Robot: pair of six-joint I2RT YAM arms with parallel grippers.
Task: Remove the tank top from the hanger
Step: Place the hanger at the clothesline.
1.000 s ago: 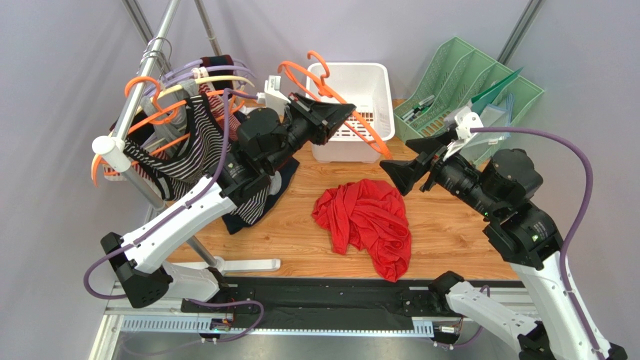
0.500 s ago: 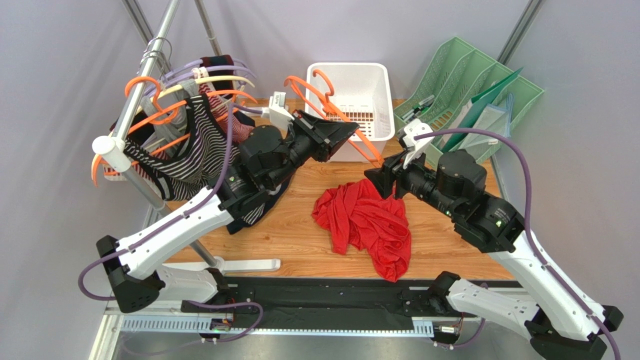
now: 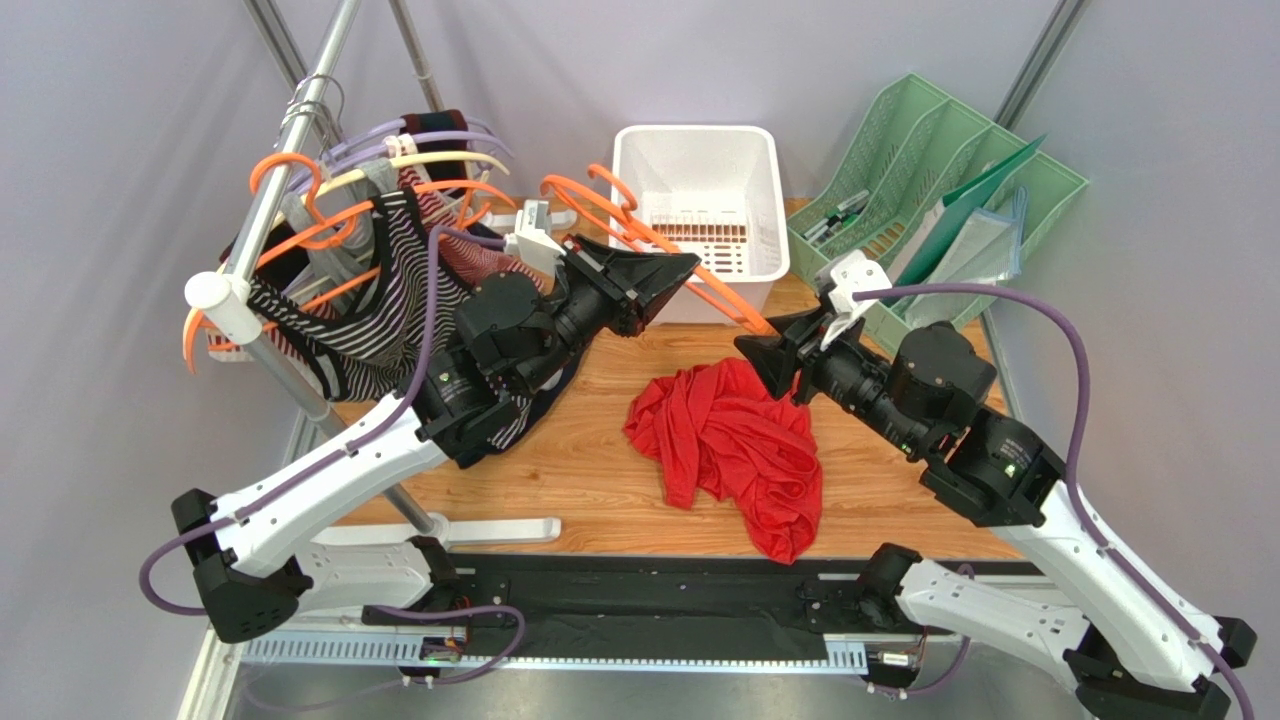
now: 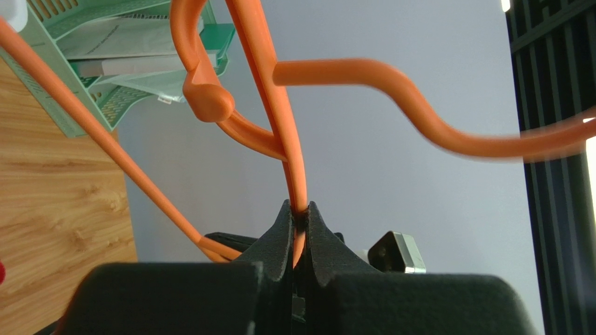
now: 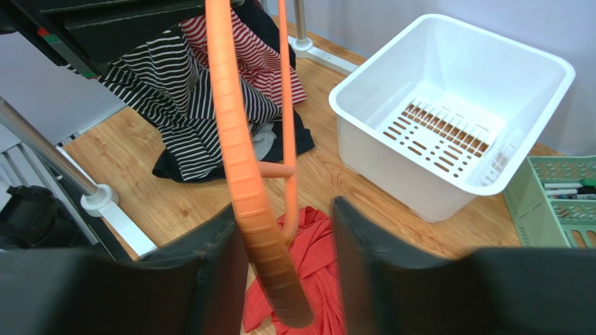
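Saw one wooden table (image 3: 601,473) across the middle of the overhead view, its near edge visible between the arm bases. Counted one metal clothes rack (image 3: 301,120) at upper left, its poles cut off by the top edge. Could not count the hangers bunched on it, nor the striped garments (image 3: 368,300), partly hidden behind the left arm (image 3: 346,450). Counted two arms; found the right arm (image 3: 977,435) cut off at the lower right corner. Counted one white basket (image 3: 751,173) at upper centre, its front wall partly covered. Counted one green file tray (image 3: 962,135) at upper right. Could not read anything on its papers or pens (image 3: 834,218): too small.

Found one red tank top (image 3: 736,435) crumpled on the table at centre frame, off the hanger, just below and between both claws. Saw one bare orange hanger (image 5: 241,174) held in the air above it.

In the left wrist view, saw the left gripper (image 4: 299,207) pinched tight on a thin bar of the hanger, with dark fingers filling the bottom of the frame. In the right wrist view, saw the right gripper (image 5: 285,206) with jaws apart, the ribbed hanger arm between them, close against the finger at lower left, red cloth showing in the gap beside the other. Could not tell whether that finger touched the bar.
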